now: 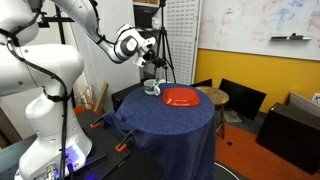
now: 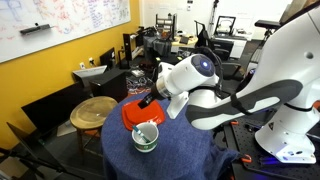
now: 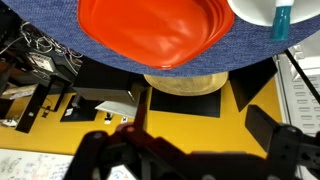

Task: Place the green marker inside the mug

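The whitish mug (image 1: 152,87) stands on the blue-covered round table (image 1: 170,125), next to the red dish. It also shows in an exterior view (image 2: 146,138) and at the top right edge of the wrist view (image 3: 262,10). A teal-green marker (image 3: 283,20) stands up out of the mug; in an exterior view something greenish (image 2: 146,132) sits inside it. My gripper (image 1: 150,58) hangs above the mug, apart from it. It also shows in an exterior view (image 2: 150,102). In the wrist view its dark fingers (image 3: 190,142) are spread wide with nothing between them.
A flat red dish (image 1: 181,97) lies beside the mug, seen too in an exterior view (image 2: 130,112) and the wrist view (image 3: 150,30). A round wooden stool (image 2: 93,110) and black chairs (image 1: 240,100) stand past the table edge. Orange clamps (image 1: 122,148) hold the cloth.
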Controlling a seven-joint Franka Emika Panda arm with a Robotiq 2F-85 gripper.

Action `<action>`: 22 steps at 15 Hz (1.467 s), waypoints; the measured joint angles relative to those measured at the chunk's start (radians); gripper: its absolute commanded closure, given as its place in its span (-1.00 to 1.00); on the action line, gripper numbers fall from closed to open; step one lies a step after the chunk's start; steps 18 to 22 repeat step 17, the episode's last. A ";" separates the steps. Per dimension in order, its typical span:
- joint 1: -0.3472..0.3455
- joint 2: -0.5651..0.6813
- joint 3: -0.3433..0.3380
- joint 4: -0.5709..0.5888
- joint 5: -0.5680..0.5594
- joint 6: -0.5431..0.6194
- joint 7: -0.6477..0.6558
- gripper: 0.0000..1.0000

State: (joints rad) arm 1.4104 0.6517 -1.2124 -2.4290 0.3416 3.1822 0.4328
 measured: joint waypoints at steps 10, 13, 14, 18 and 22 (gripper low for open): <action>0.195 -0.288 -0.255 -0.141 -0.055 -0.001 -0.199 -1.00; 0.195 -0.311 -0.264 -0.145 -0.057 -0.001 -0.208 -1.00; 0.196 -0.305 -0.259 -0.145 -0.057 -0.001 -0.208 -1.00; 0.196 -0.295 -0.256 -0.145 -0.057 -0.001 -0.208 -1.00; 0.196 -0.295 -0.256 -0.145 -0.057 -0.001 -0.208 -1.00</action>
